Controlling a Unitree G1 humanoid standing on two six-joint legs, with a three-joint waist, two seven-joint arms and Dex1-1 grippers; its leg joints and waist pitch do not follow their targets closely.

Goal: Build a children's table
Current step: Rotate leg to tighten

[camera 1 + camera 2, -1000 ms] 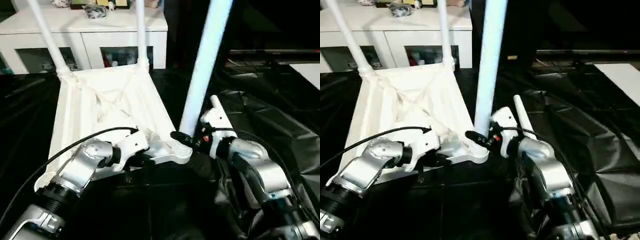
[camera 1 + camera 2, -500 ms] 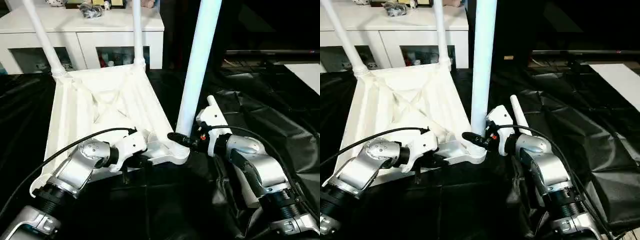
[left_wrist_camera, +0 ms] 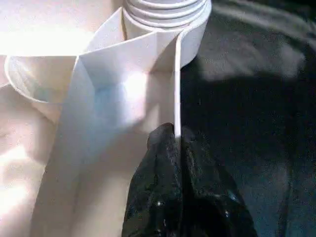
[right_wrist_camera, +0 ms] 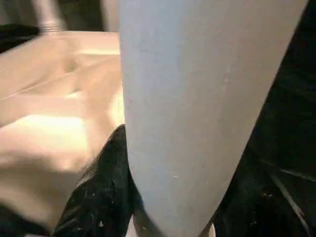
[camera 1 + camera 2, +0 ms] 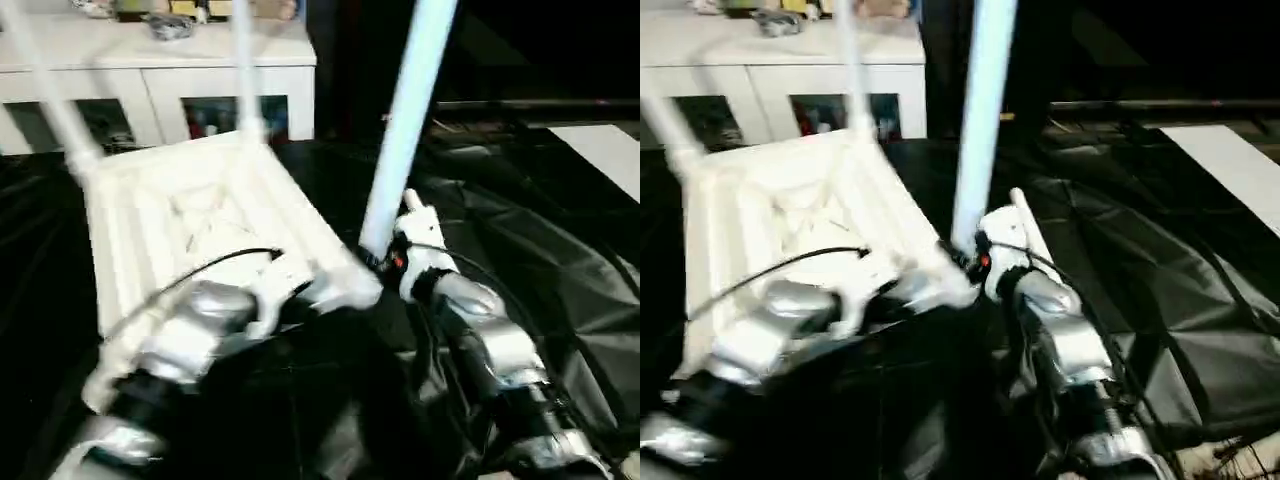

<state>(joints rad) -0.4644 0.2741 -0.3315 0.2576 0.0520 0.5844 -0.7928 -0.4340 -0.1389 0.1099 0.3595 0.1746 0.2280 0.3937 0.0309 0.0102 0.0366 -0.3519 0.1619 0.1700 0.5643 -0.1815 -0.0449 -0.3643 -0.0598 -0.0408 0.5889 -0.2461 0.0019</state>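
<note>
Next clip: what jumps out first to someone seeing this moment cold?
The upside-down white tabletop on the black sheet, two legs standing at its far corners. At the near right corner, the right gripper is closed around the base of a third leg, standing up from that corner. The left gripper pinches the tabletop's thin rim beside that corner socket.

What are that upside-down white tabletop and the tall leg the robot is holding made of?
The tabletop looks like moulded white plastic: thin ribs cross its underside and its edge is a thin wall. The leg seems a smooth, slightly glossy plastic tube, though painted metal can't be ruled out.
</note>
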